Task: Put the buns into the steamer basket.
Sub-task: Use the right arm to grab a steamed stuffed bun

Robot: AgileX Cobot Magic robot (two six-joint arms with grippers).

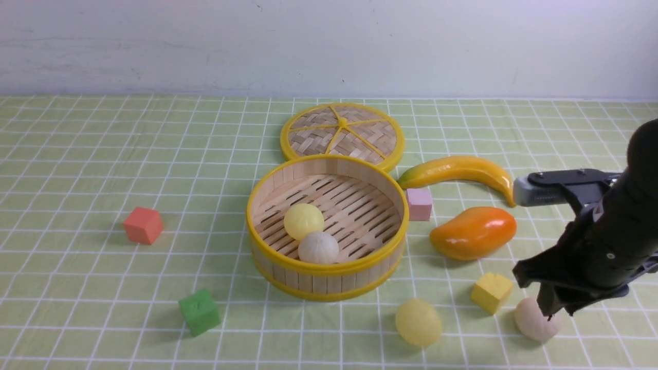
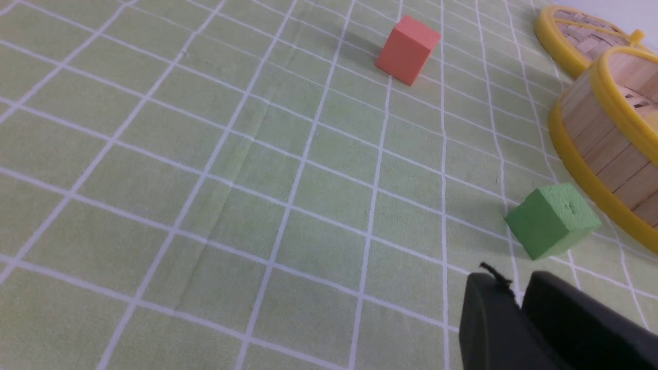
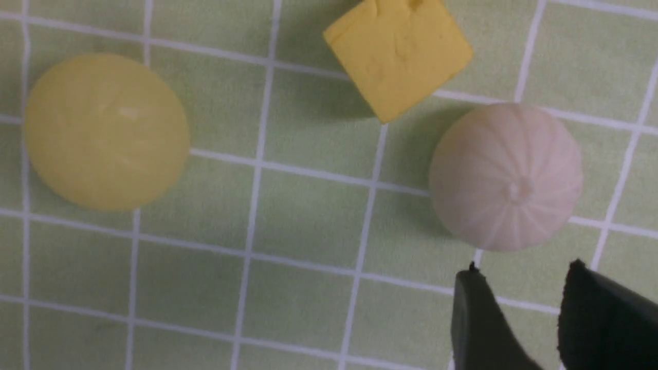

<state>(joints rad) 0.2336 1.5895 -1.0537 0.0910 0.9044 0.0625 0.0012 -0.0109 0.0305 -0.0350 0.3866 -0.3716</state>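
1. Where the green white-checked cloth of the bench (image 1: 103,288) reaches its middle, the round bamboo-slat steamer basket (image 1: 318,281) stands upright, with yellow rims top and bottom, pale upright wall slats and a slotted floor.
2. Two buns lie inside it, toward the near-left of the floor: a smooth pale yellow bun (image 1: 303,221) and, just beside it on the nearer side, an off-white pleated bun (image 1: 318,247).
3. Two more lie outside on the cloth, to the near-right of the basket: a second smooth pale yellow bun (image 1: 418,322) with a matt skin, and farther right a second off-white pleated bun (image 1: 534,321), its fine pleats running to a small nub on top.
4. A yellow foam cube (image 1: 491,292) sits between those two, a little farther back and apart from both.
5. The right pincer (image 1: 552,308) hangs over the off-white bun on the cloth. Its black fingers stand apart with nothing between them, and the right wrist view shows the bun just beyond their tips.
6. The left pincer (image 2: 516,288) shows only in its own wrist view, low over bare cloth near a green foam cube (image 2: 552,221). Its fingers stand close, a thin slit between them, gripping nothing.
7. Behind the basket lies a flat woven yellow-rimmed lid (image 1: 342,133). To the basket's right are a pink cube (image 1: 419,203), a yellow-green banana (image 1: 457,172) and a glossy orange mango (image 1: 473,232).
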